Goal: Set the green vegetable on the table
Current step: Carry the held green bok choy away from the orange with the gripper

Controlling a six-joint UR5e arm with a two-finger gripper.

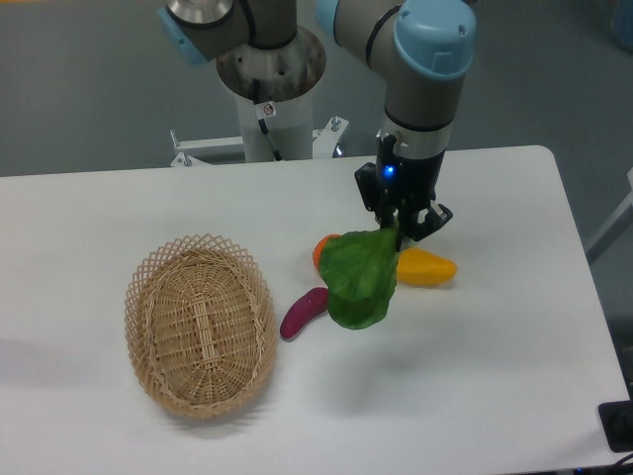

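The green vegetable (358, 280), a bright green crinkled leaf, broad and rounded at its lower end, is seen hanging with its narrow top end pinched in the claw (404, 230). It appears lifted off the counter (495, 336), a white smooth top with rounded corners, where a faint shadow is cast below it.

We have a single fixed view, set high in front of the desk (514, 327) and tilted down across it toward the arm's pedestal (269, 99) at the far edge. It stands at middling range: most of the white top fits in frame, while the arm's upper links are cut off above.
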